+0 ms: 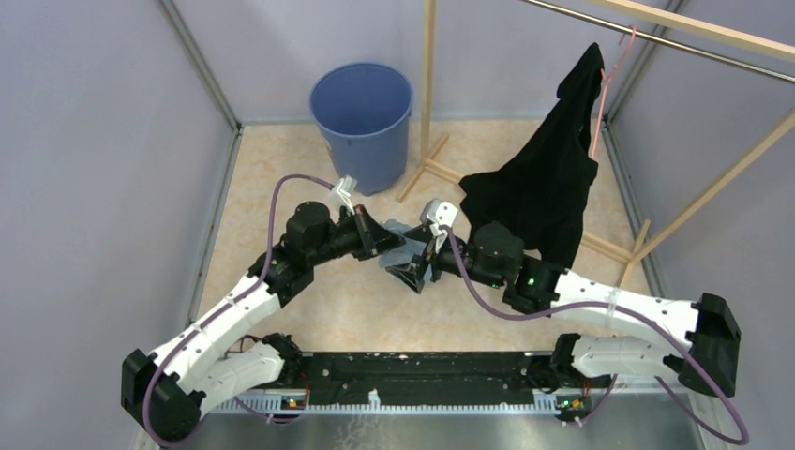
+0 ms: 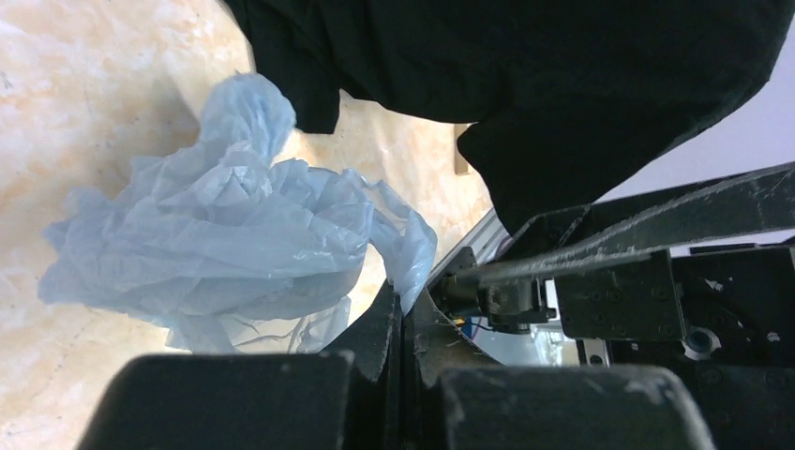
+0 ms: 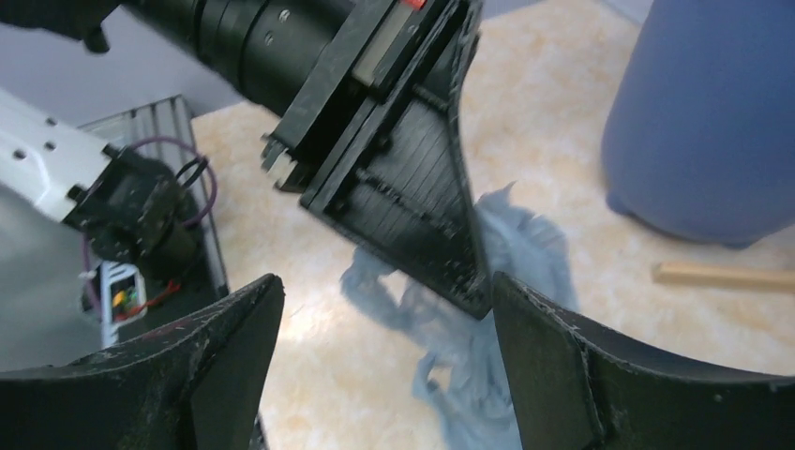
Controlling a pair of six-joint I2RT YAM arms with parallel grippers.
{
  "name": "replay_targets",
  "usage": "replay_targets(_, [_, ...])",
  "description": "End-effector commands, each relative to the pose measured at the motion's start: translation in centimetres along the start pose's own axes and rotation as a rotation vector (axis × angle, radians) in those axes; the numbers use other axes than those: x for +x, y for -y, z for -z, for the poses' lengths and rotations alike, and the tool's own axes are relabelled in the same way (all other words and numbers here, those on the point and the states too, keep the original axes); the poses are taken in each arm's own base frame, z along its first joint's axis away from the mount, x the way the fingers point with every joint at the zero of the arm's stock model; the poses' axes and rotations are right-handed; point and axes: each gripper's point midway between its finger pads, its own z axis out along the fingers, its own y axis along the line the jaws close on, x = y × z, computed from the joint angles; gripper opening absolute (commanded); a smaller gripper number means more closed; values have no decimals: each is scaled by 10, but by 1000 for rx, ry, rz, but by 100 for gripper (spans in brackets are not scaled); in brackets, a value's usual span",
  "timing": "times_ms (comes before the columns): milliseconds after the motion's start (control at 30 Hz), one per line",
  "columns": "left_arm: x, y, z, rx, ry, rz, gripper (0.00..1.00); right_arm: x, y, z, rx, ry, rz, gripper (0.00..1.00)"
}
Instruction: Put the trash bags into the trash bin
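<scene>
The light-blue crinkly trash bag (image 2: 225, 244) hangs crumpled above the beige floor between my two grippers (image 1: 396, 232). My left gripper (image 2: 405, 305) is shut, and its fingertips pinch an edge of the bag. In the top view the left gripper (image 1: 392, 247) is at the floor's middle. My right gripper (image 3: 386, 286) is open and empty, just above the bag (image 3: 511, 319), facing the left gripper's fingers (image 3: 412, 187). In the top view the right gripper (image 1: 415, 275) sits right next to the left one. The round blue trash bin (image 1: 361, 117) stands upright at the back, and shows in the right wrist view (image 3: 703, 112).
A black garment (image 1: 544, 178) hangs on a pink hanger (image 1: 605, 84) from a wooden rack at the right, its hem near the right arm. The rack's wooden feet (image 1: 427, 169) lie on the floor beside the bin. Grey walls enclose the floor.
</scene>
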Motion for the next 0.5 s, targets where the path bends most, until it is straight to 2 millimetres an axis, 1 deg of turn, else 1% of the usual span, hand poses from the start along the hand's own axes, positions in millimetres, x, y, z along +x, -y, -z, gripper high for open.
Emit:
replay_targets(0, [-8,19,10,90,55,80,0,-28,9,-20,45,164,101,80])
replay_targets(100, [-10,18,12,86,68,108,0,-20,5,-32,39,163,93,76])
replay_targets(267, [-15,18,15,78,92,130,0,-12,-7,-41,10,175,73,74])
replay_targets(300, [-17,16,16,70,106,136,0,-11,-10,-41,3,172,74,75])
replay_targets(367, [-18,14,17,69,121,156,0,-8,-8,-42,27,172,70,80])
replay_targets(467, [-19,19,17,103,130,162,0,-5,-8,-46,33,170,29,87])
